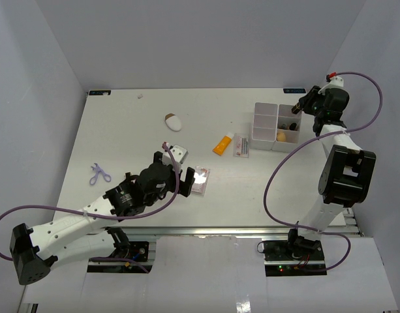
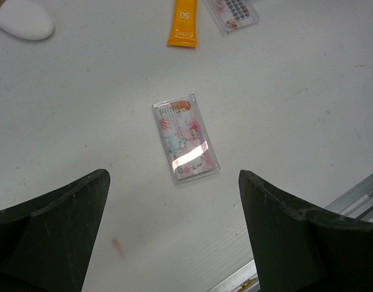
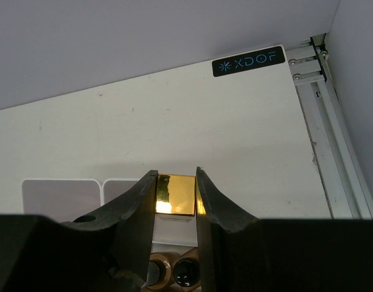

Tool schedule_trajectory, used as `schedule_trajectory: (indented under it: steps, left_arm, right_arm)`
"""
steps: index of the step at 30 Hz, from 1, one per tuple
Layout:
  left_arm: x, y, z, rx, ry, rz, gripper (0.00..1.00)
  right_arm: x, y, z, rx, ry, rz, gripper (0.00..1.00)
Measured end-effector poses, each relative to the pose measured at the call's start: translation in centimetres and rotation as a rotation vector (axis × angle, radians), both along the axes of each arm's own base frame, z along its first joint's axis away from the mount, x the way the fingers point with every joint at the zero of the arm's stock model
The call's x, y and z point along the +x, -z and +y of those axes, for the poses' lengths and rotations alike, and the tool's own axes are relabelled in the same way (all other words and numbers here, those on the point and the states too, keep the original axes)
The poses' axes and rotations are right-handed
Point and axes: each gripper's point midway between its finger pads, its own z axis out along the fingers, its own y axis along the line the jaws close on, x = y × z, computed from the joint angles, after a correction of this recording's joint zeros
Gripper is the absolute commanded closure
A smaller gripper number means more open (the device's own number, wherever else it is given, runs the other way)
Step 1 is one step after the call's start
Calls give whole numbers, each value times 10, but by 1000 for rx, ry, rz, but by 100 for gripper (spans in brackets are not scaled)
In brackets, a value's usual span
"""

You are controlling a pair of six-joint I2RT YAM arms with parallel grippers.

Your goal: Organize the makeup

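Note:
My right gripper is shut on a shiny gold square-ended piece and holds it above the far right compartment of the white box. In the middle right compartment lie a tan bottle and a dark cap. A tan sponge lies in the near right compartment. My left gripper is open and empty just short of a clear-pink palette. The orange tube, a second palette and the white-and-brown oval piece lie on the table.
Purple scissors lie at the left of the table. The box's three left compartments hold nothing. The table's metal rail runs along the right edge, close to my right gripper.

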Motion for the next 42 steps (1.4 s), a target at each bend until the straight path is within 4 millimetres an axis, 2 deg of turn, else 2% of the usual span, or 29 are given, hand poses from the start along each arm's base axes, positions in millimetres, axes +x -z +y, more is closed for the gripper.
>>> schedule_trajectory:
  steps: [2,6,10,14,16,18,20,23,25,27,29,31,33,35,38,42]
  left_arm:
    - [-1,0,1,-7,0,-4,2]
    - [-1,-6,5,-46,-11,-6,2]
    - [6,-12,13,-107,-45,20,2]
    - [16,-9,24,-156,-94,73,2]
    - [19,-6,30,-179,-120,107,2]
    - [21,-2,37,-193,-157,142,3]
    - [21,2,45,-205,-201,183,5]
    - [20,9,59,-219,-284,249,13]
    - [19,13,70,-227,-341,285,15]
    - [19,17,82,-231,-399,314,15]
    - [20,23,97,-230,-466,346,15]
    - [23,32,114,-213,-542,377,14]
    - [28,43,132,-191,-622,410,13]
    - [36,57,150,-166,-704,458,12]
    - [47,85,174,-119,-805,550,12]
    - [50,117,191,-58,-859,661,13]
  right_arm:
    - [4,2,-2,-9,5,2,69]
    - [11,5,-6,-28,10,4,44]
    - [11,5,-8,-48,7,5,38]
    - [7,4,-4,-53,-16,10,35]
    - [-6,2,2,-52,-38,19,32]
    - [-29,-7,14,-52,-83,29,32]
    - [-54,-27,33,-62,-188,7,32]
    - [-108,-64,86,-91,-520,-67,33]
    - [-155,-75,125,-74,-753,-91,33]
    - [-198,-70,159,-49,-956,-100,33]
    - [-234,-57,185,2,-1111,-95,30]
    - [-261,-38,194,74,-1169,-39,29]
    - [-279,-27,198,127,-1198,-4,29]
    - [-288,-26,200,147,-1216,-8,29]
    - [-295,-31,202,146,-1231,-29,29]
    - [-298,-38,199,123,-1228,-66,28]
